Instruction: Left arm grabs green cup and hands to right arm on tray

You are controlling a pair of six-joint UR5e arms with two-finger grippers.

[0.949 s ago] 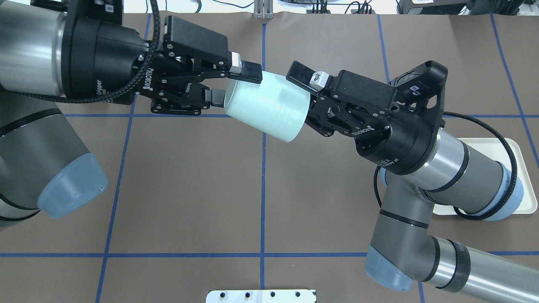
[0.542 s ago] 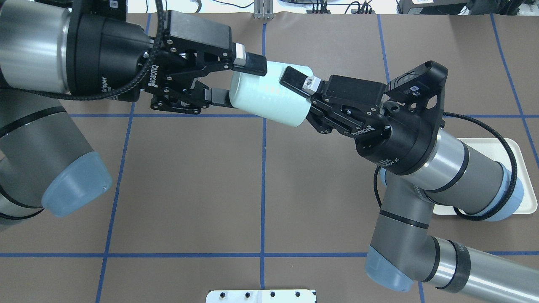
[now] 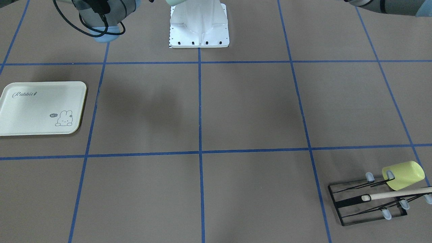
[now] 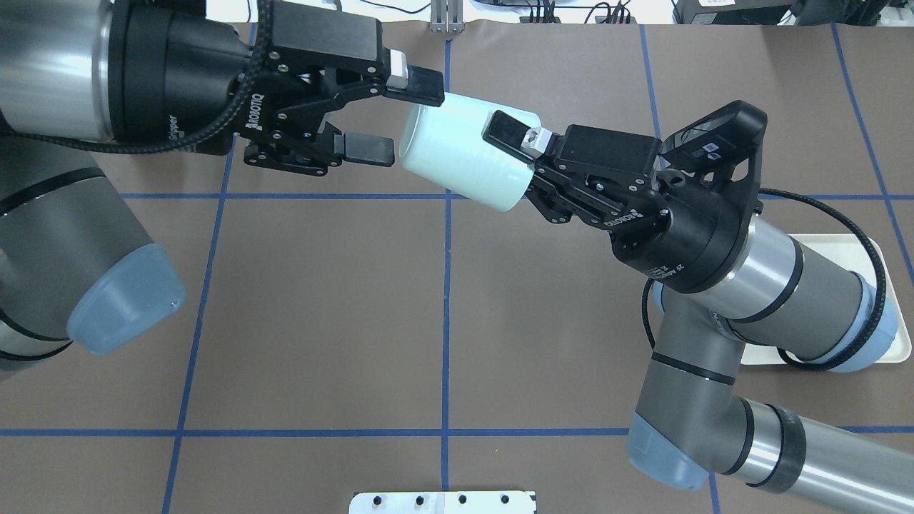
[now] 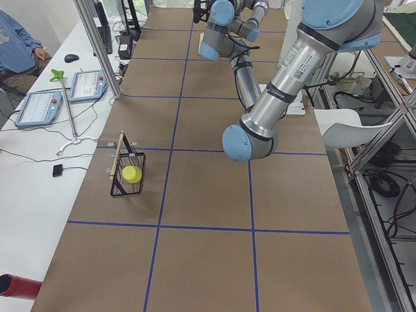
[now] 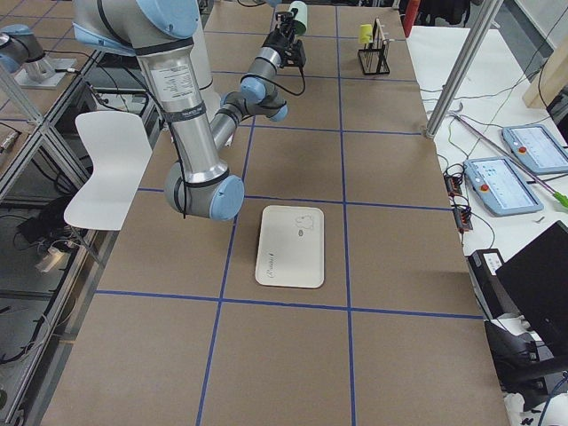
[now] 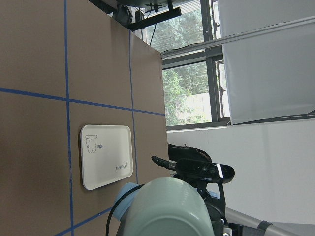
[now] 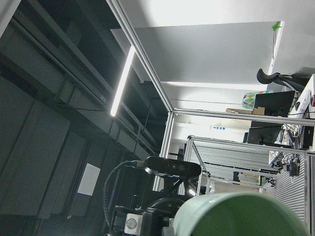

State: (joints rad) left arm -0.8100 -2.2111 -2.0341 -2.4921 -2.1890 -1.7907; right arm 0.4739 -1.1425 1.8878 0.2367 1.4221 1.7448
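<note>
The pale mint-green cup (image 4: 460, 153) lies on its side in the air above the table's far middle. My right gripper (image 4: 505, 168) is shut on the cup's right end, one finger (image 4: 508, 131) on top, the other hidden inside the cup. My left gripper (image 4: 403, 118) stands open at the cup's left end, its lower finger (image 4: 368, 150) clear of it and its upper finger (image 4: 415, 82) just over the edge. The cup also fills the bottom of both wrist views (image 7: 170, 206) (image 8: 241, 216). The cream tray (image 3: 40, 108) (image 4: 821, 246) (image 6: 290, 247) lies bare on the table, under my right arm.
A black wire rack (image 3: 368, 199) with a wooden bar holds a yellow-green cup (image 3: 403, 174) (image 5: 132, 173) at the table's far corner on my left side. The white robot base plate (image 3: 199, 33) sits at the near edge. A seated person (image 5: 16, 45) shows beside the table.
My left gripper opened and drew back to the left off the cup. The right gripper closed onto the cup and keeps hold, and the cup shifted slightly up and right.
</note>
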